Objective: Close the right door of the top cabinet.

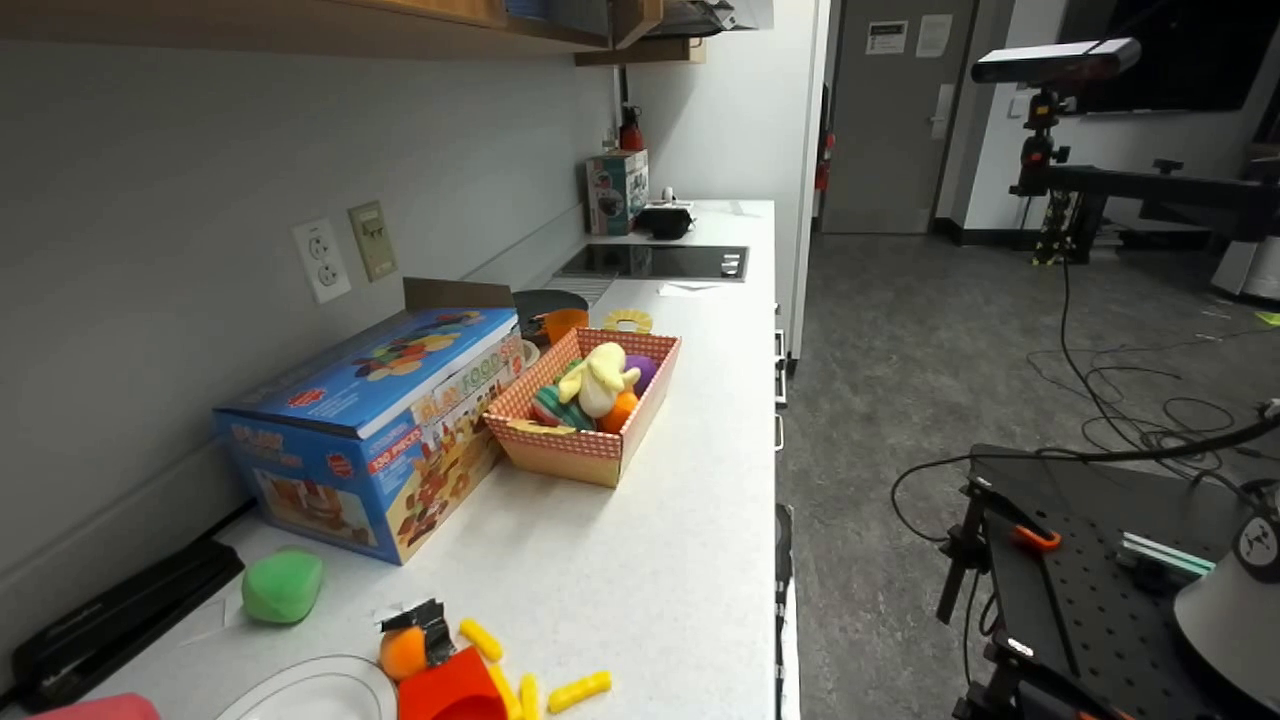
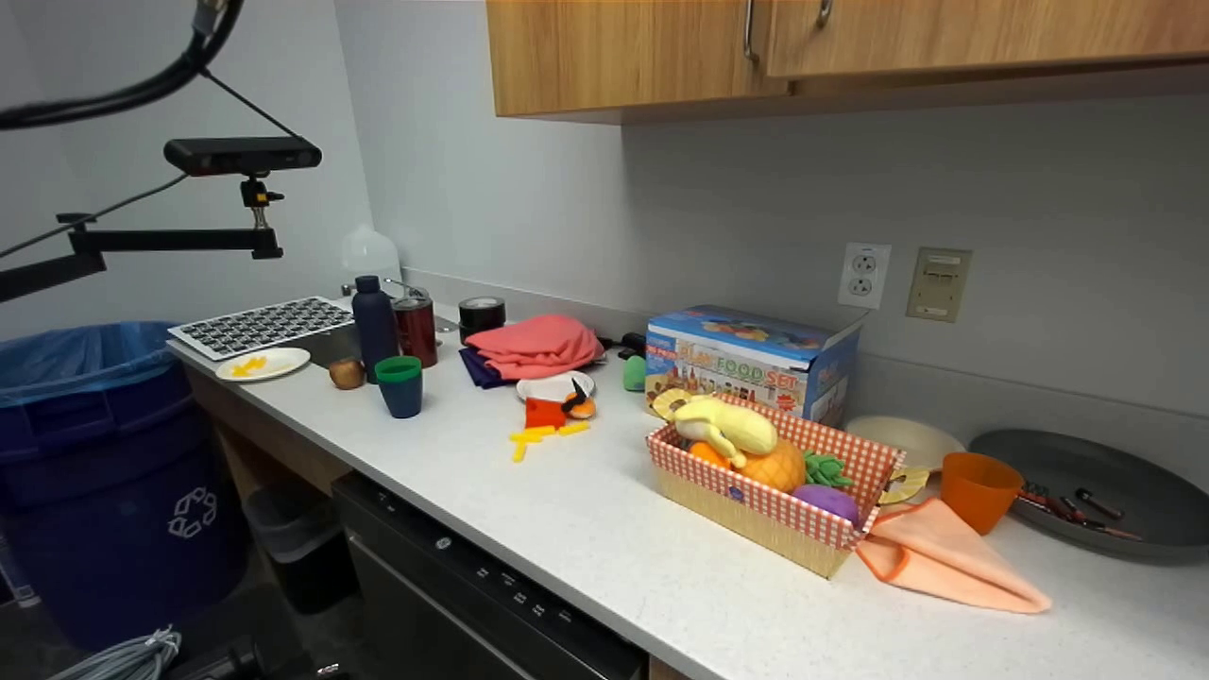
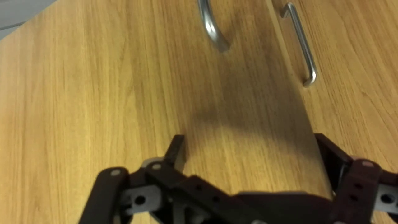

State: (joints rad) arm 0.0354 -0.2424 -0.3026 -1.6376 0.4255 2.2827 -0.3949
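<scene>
Right door (image 2: pixel 992 30) of the top cabinet (image 1: pixel 300 28) hung ajar above the counter (image 2: pixel 567 501), angled out in both exterior views; nearest in the wrist view, the gripper (image 3: pixel 248 136) stood with jaws wide and nothing held, presumably because a flat face wanted pushing. Just beyond lay that face, contact unclear; farther back, the neighbouring door (image 3: pixel 351 68) sat flat, likely the plane to match.

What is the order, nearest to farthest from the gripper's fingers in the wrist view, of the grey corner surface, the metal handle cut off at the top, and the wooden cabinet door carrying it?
1. Wooden cabinet door: seen between the open fingers.
2. Metal handle: on that door, upper middle.
3. Grey surface: top left corner, past the door's edge.
</scene>
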